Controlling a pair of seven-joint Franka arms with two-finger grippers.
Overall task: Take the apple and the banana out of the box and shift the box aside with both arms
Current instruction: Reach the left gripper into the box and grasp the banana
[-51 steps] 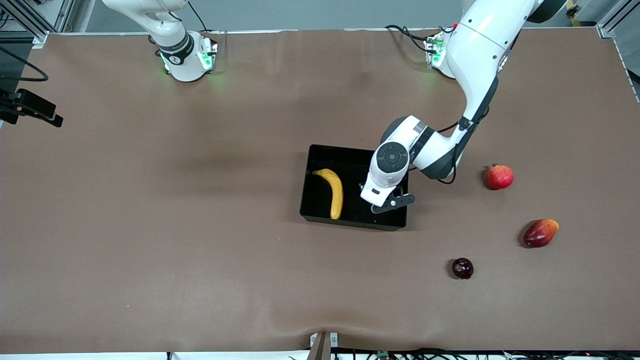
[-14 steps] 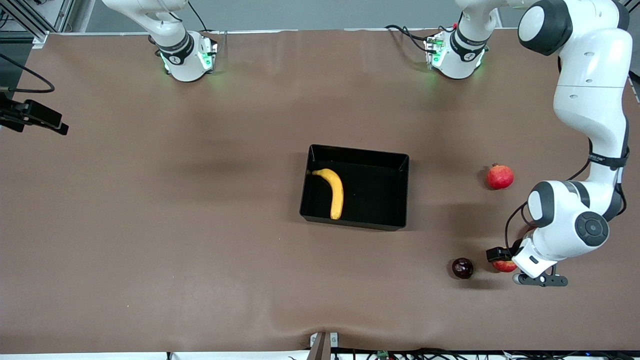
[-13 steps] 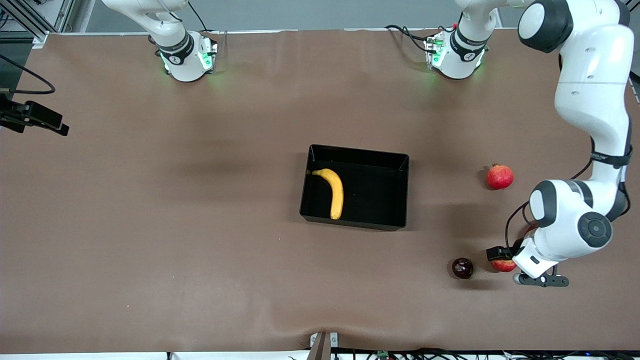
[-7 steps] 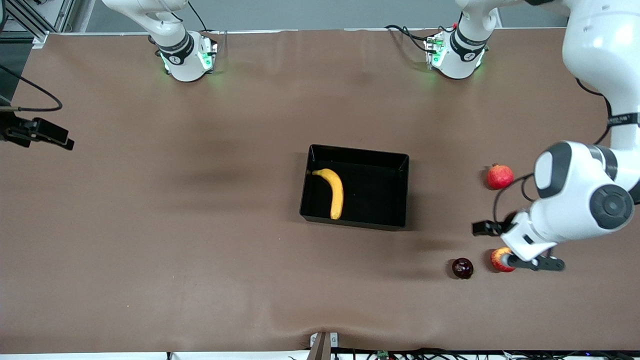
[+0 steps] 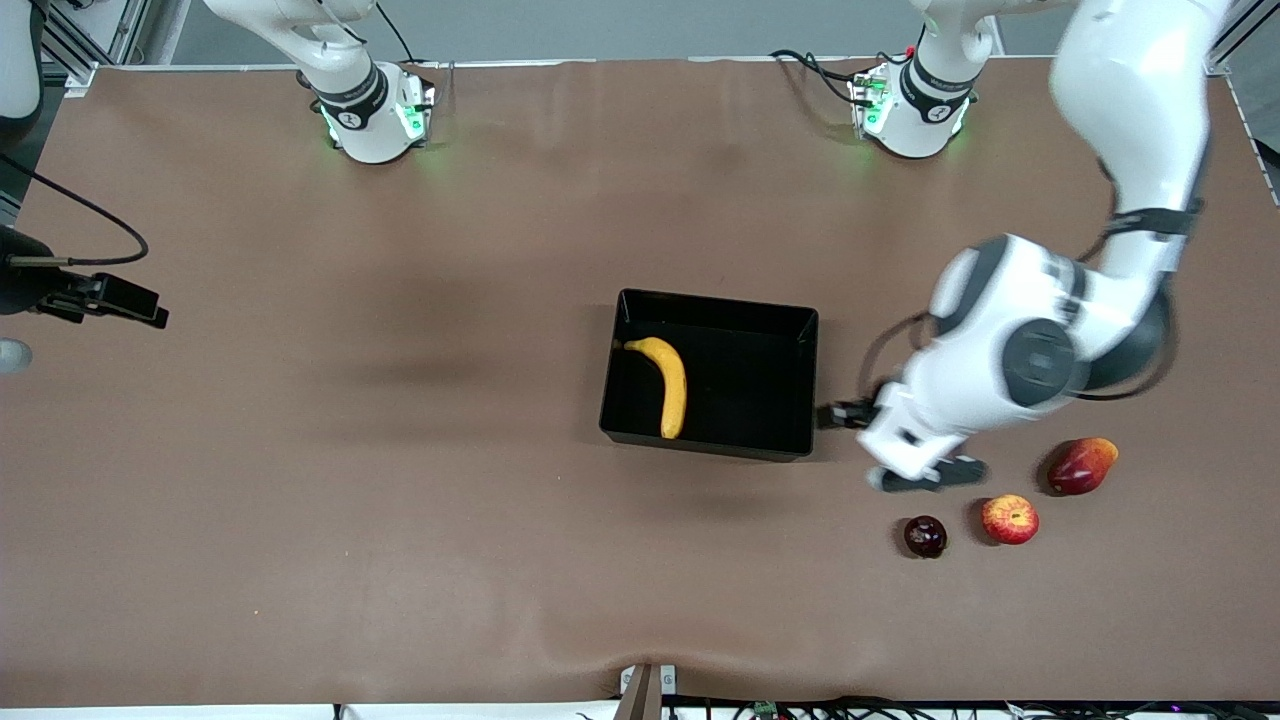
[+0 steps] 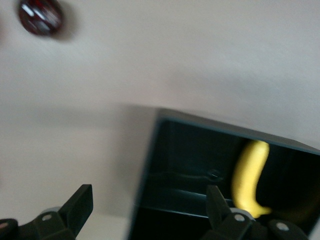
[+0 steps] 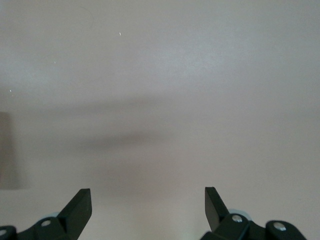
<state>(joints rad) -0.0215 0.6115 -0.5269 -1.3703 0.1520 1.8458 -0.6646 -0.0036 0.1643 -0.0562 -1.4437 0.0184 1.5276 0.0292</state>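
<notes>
Front view: one black box [image 5: 745, 400] sits mid-worktop [image 5: 400, 500] with one banana [image 5: 668, 385] lying in it, along the wall toward the right arm's end. One apple [image 5: 1010, 519] already rests on the worktop outside the box, nearer the camera and toward the left arm's end, between one dark round fruit [image 5: 925, 536] and one red-yellow mango [image 5: 1082, 465]. The left gripper [image 5: 925, 475] hangs empty over bare worktop just beside the box's corner, above the dark fruit. The right gripper [image 5: 110, 300] waits over the worktop's edge at the right arm's end. Two arms, four fruits visible, one box.

Left wrist view: the left gripper [image 6: 150, 212] has its fingers [image 6: 80, 202] spread wide, nothing between them, with the box [image 6: 165, 165] corner and the banana [image 6: 250, 175] ahead.

Right wrist view: the right gripper [image 7: 147, 210] is also spread wide and empty over plain worktop [image 7: 160, 75].

The banana looks light, soft-skinned and easily bruised; a gentle pinch across its thick middle should hold best. The box seems stiff, light and glossy, likely slippery, so each arm would best clamp a short wall.
</notes>
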